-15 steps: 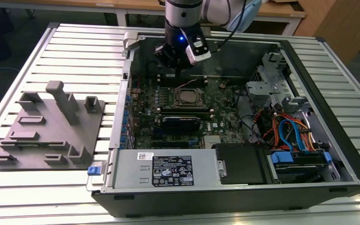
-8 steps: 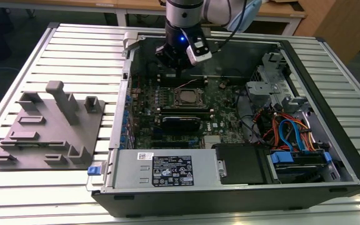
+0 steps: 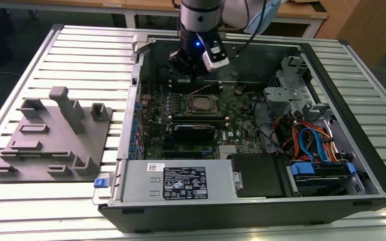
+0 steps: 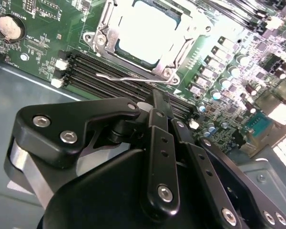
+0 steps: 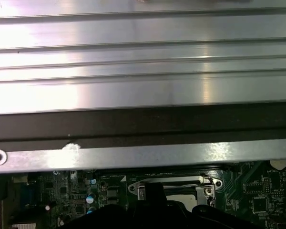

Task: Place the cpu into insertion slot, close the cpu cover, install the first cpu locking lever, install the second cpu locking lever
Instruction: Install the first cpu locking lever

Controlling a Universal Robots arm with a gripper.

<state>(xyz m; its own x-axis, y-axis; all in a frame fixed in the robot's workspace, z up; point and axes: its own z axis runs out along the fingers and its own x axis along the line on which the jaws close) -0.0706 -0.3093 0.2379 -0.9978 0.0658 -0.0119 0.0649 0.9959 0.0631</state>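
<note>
— Since the computer case lies open side up across the middle of the slatted table, is that so the arm can reach in from above?

— That is my reading. The arm enters at the upper centre of the exterior view and dips into the upper part of the case, over the green motherboard. The grey fixture at the exterior view's left sits well apart from the case, out of the arm's way.

— And the gripper?

— In the exterior view the gripper hangs just above the insertion slot, which sits a little above the middle of the frame. In the second wrist view it looks closed up, with nothing clamped in it. I judge it is poised to push rather than to pick.

— So where is the cpu?

— The cpu already rests in the slot, its pale metal top showing through the window of the cpu cover. The cover appears folded down flat around it, which would keep the chip seated.

— Are the levers locked?

— One thin wire lever lies along the socket's edge beside the memory slots, between the socket and the gripper. Whether it is hooked under its catch I cannot tell. Its bent handle seems to stand free, so I would count the locking as not yet finished.
</note>
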